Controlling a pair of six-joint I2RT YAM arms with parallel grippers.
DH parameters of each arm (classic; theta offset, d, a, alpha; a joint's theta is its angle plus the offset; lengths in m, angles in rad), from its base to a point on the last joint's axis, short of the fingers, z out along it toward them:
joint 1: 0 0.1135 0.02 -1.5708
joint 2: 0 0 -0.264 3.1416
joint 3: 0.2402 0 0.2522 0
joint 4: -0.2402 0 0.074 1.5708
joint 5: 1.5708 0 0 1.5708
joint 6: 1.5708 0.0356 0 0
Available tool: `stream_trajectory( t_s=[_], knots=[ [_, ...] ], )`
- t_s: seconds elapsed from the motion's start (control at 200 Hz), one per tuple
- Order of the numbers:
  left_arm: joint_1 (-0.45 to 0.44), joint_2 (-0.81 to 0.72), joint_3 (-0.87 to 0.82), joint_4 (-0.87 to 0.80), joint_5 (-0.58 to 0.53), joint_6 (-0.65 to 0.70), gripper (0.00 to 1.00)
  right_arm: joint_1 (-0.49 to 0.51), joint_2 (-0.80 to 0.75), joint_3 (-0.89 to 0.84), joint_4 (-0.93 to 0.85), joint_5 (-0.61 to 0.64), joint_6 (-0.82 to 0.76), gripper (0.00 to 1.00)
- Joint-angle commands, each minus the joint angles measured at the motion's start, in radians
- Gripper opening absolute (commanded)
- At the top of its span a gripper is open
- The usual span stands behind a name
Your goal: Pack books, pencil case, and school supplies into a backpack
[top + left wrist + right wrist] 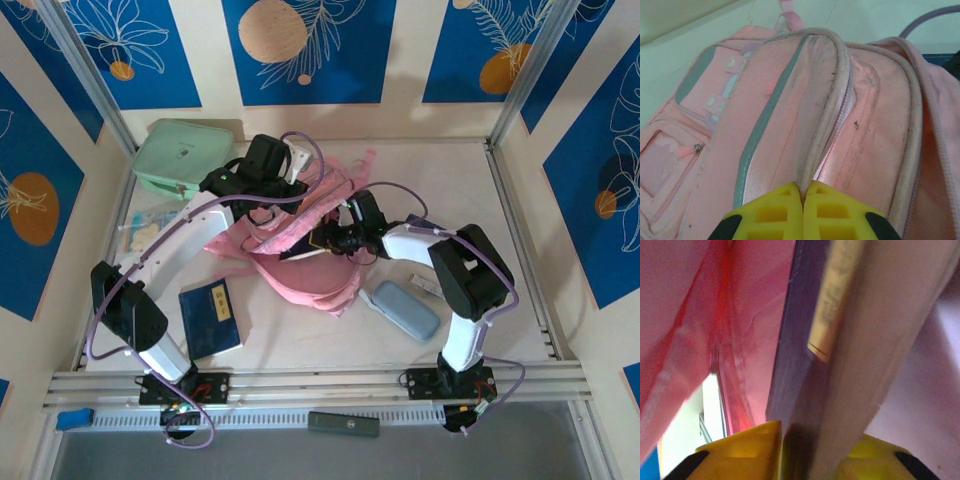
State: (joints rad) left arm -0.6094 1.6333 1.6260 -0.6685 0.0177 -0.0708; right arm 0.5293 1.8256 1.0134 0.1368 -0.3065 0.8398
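The pink backpack [300, 270] lies in the middle of the table, its mouth held up. My left gripper [803, 192] is shut on the piped zip rim of the backpack [830, 100]; from above it sits at the bag's far-left edge [268, 205]. My right gripper [325, 240] reaches into the mouth. A navy book [795, 340] with a yellow label [832, 300] stands between its fingers, and a dark gap shows beside the left finger [755, 450]. A second book [210, 318] lies front left. The grey-blue pencil case [405, 308] lies right, with a small whitish bar [422, 283] behind it.
A mint-green boxy case [185, 155] stands at the back left. A clear packet of small items [150, 225] lies by the left wall. A dark flat bar [343, 423] rests on the front rail. Pink lining [700, 315] surrounds the right gripper.
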Motion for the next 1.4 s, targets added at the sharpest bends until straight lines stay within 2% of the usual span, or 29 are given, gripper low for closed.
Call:
stream_trajectory(
  t_s=[0.0, 0.14, 0.2, 0.305, 0.4, 0.53, 0.605, 0.76, 0.925, 1.065, 1.196, 1.341, 1.396],
  knots=[
    [0.011, -0.015, 0.035, 0.090, 0.028, 0.002, 0.00, 0.004, -0.018, 0.036, -0.057, 0.074, -0.042, 0.39],
    [0.022, -0.023, 0.020, 0.096, 0.027, -0.004, 0.00, 0.024, -0.112, -0.002, -0.205, 0.199, -0.034, 0.49],
    [0.025, -0.026, 0.013, 0.100, 0.032, -0.005, 0.00, 0.032, -0.164, -0.028, -0.288, 0.282, -0.011, 0.51],
    [0.030, -0.028, 0.009, 0.108, 0.050, -0.009, 0.00, 0.046, -0.233, -0.078, -0.365, 0.340, 0.024, 0.52],
    [0.033, -0.025, 0.007, 0.114, 0.065, -0.016, 0.00, 0.093, -0.271, -0.116, -0.352, 0.353, 0.040, 0.46],
    [0.033, -0.016, 0.007, 0.115, 0.065, -0.015, 0.00, 0.162, -0.217, -0.116, -0.256, 0.309, 0.086, 0.28],
    [0.033, -0.016, 0.015, 0.103, 0.070, -0.013, 0.00, 0.172, -0.166, -0.081, -0.247, 0.337, 0.101, 0.17],
    [0.035, -0.030, 0.005, 0.095, 0.059, -0.004, 0.00, 0.165, -0.113, -0.044, -0.216, 0.483, 0.087, 0.05],
    [0.036, -0.035, 0.004, 0.086, 0.057, 0.005, 0.00, 0.134, -0.103, -0.037, -0.148, 0.607, 0.076, 0.00],
    [0.037, -0.030, 0.010, 0.088, 0.060, 0.009, 0.00, 0.104, -0.070, -0.013, -0.066, 0.620, 0.065, 0.00],
    [0.037, -0.011, 0.028, 0.078, 0.068, 0.012, 0.00, 0.083, -0.018, 0.047, -0.070, 0.645, 0.065, 0.00],
    [0.039, 0.003, 0.029, 0.082, 0.061, 0.015, 0.00, 0.061, -0.015, 0.044, -0.062, 0.713, 0.083, 0.00],
    [0.042, 0.012, 0.031, 0.084, 0.066, 0.012, 0.00, 0.046, -0.023, 0.033, -0.042, 0.703, 0.085, 0.00]
  ],
)
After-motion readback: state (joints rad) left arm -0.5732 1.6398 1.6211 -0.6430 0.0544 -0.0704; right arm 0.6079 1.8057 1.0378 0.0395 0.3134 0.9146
